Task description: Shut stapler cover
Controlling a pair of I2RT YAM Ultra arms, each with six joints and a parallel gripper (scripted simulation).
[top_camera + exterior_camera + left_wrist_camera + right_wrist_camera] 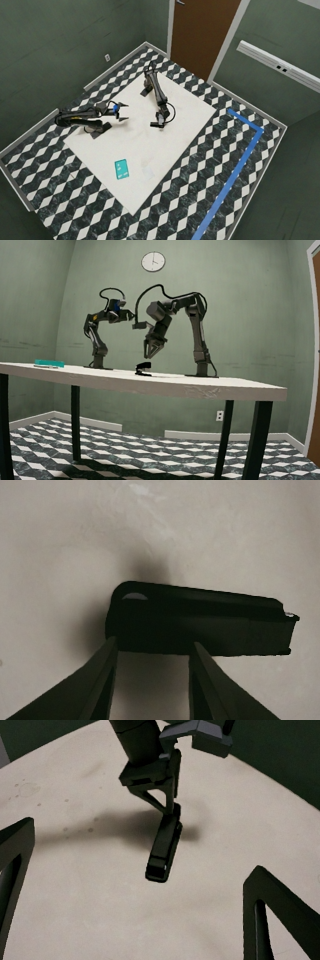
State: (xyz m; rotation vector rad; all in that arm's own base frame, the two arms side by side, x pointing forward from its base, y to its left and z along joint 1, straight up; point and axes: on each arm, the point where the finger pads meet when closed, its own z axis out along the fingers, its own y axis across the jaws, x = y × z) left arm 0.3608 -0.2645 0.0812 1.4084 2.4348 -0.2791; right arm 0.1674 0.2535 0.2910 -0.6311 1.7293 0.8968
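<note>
The black stapler [200, 627] lies on the white table with its cover down; the stick of staples is not visible. The stapler also shows in the top and exterior views [157, 124] [142, 368] and in the right wrist view [164, 847]. My left gripper [154, 648] hangs just above the stapler with its fingers parted and nothing between them; it also shows in the exterior view [152, 348] and in the right wrist view [163, 796]. My right gripper [123, 111] [129, 315] is wide open and empty, held high and well to the side of the stapler, pointing toward it.
A flat teal box [121, 169] [49, 363] lies near the table's far edge from the arms, with a faint white sheet [148, 172] beside it. Both arm bases [97, 129] [146, 91] stand on the table.
</note>
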